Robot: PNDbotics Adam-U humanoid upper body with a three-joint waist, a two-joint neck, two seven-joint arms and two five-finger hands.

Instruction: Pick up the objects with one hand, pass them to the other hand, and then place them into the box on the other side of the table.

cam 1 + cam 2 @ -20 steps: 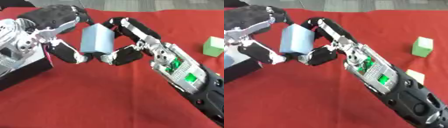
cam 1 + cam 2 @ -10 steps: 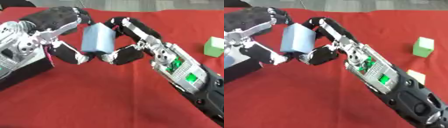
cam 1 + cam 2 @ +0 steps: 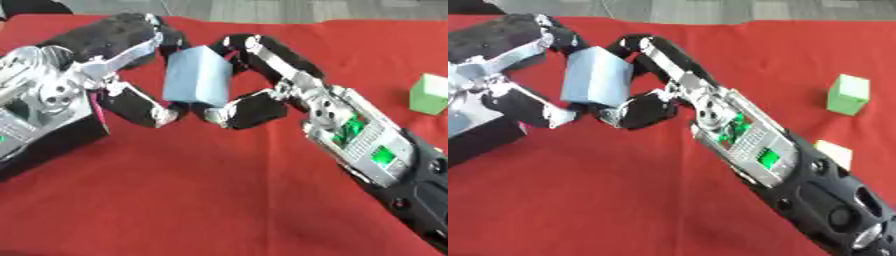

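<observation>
— Where's the block?

— The blue block (image 3: 196, 76) is held above the red cloth (image 3: 219, 200), toward its far left, between both hands. The right hand (image 3: 262, 82) curls its fingers over the top and its thumb under the bottom — gripping it.

— And the left hand (image 3: 122, 65)?

— It curls round the block's other side, fingers touching it too.

— Anything else?

— A green cube (image 3: 848, 94) near the right edge, a pale one (image 3: 833, 152) closer in.
</observation>
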